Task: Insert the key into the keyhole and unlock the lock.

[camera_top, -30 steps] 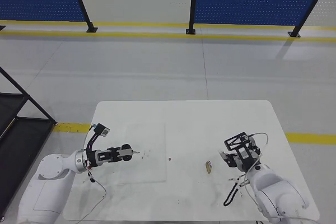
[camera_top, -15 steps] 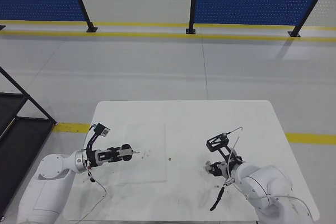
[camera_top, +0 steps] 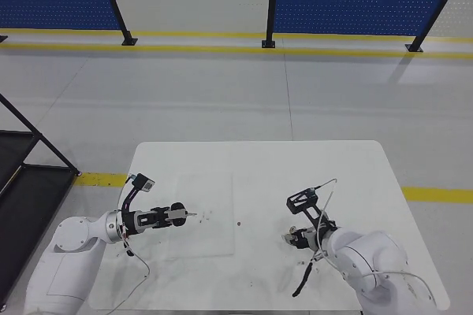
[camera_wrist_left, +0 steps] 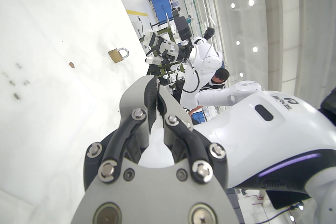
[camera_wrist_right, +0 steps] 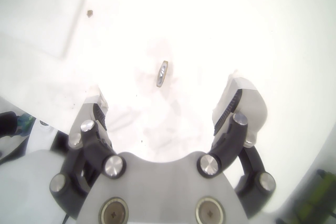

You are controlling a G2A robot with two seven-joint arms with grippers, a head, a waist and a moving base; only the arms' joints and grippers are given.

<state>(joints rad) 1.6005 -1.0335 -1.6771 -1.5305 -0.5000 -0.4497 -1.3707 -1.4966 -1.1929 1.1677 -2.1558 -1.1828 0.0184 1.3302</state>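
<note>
Padlock (camera_wrist_left: 118, 55) – brass body, silver shackle seated in the body – sits on the white table (camera_top: 339, 165), right of the middle and toward the near edge. From the left wrist view its broad face is seen; from the right wrist view it shows as a thin sliver, so it appears to stand on edge with that face turned toward the left arm.

The right gripper (camera_wrist_right: 168, 97) hangs low over the table just on the near-right side of the padlock, its jaws spread wide. The lock lies a little beyond the fingertips, roughly in line with the gap between them and touching neither finger.

The left gripper (camera_wrist_left: 157, 88) is held over the left part of the table, pointing right, well apart from the lock. Its jaws are pressed together. In the top view a thin pale tip juts from its end; whether that is the key cannot be told.

A faint rectangular mat (camera_top: 209, 205) lies flat on the table left of the middle, under the left gripper's end. A small brown speck (camera_top: 238, 224) rests on the bare table between the mat and the padlock.
</note>
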